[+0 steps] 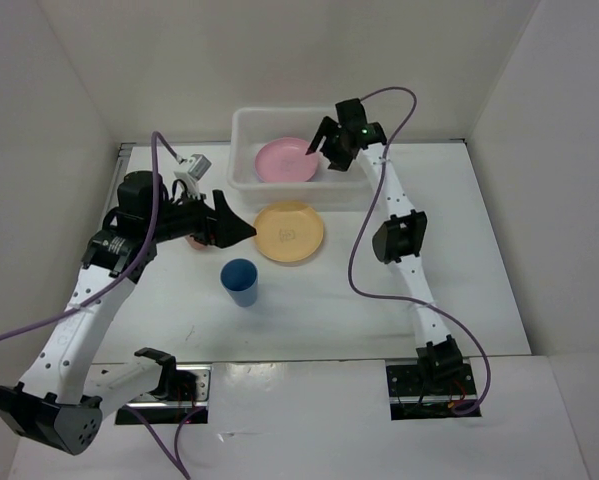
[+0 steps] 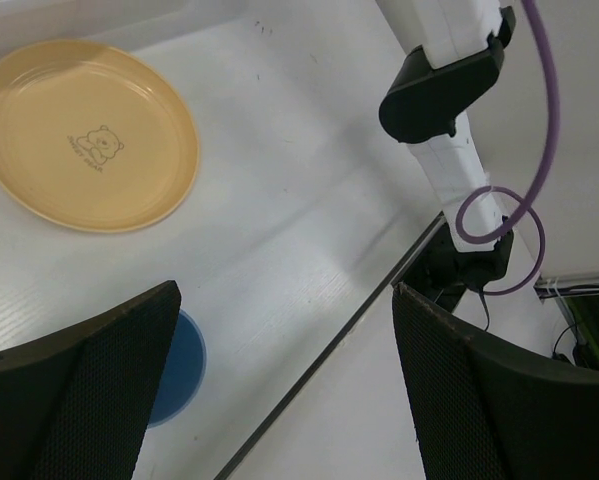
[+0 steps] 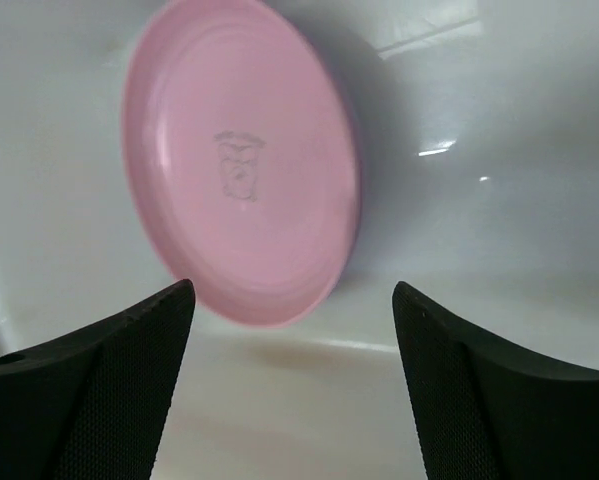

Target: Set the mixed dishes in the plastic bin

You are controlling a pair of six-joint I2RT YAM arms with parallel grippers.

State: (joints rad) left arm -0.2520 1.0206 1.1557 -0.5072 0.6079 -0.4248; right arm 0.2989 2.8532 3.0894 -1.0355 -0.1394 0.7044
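Note:
The translucent white plastic bin [image 1: 247, 150] stands at the back of the table. A pink plate [image 1: 285, 160] [image 3: 239, 160] lies inside it, and a light purple edge [image 3: 358, 200] shows under the plate's right side. My right gripper [image 1: 320, 152] [image 3: 291, 290] hangs open over the bin, just at the pink plate's right rim, holding nothing. A yellow-orange plate [image 1: 289, 232] [image 2: 84, 135] lies on the table in front of the bin. A blue cup [image 1: 240, 282] [image 2: 186, 362] stands upright nearer to me. My left gripper [image 1: 247, 231] [image 2: 284, 290] is open and empty, just left of the yellow plate. Something reddish [image 1: 194, 241] peeks out under the left arm.
White walls close in the table on the left, the back and the right. The right arm's elbow [image 1: 399, 238] [image 2: 441, 85] rises right of the yellow plate, with a purple cable [image 1: 357, 250] looping beside it. A dark seam [image 2: 329, 340] marks the table's near edge.

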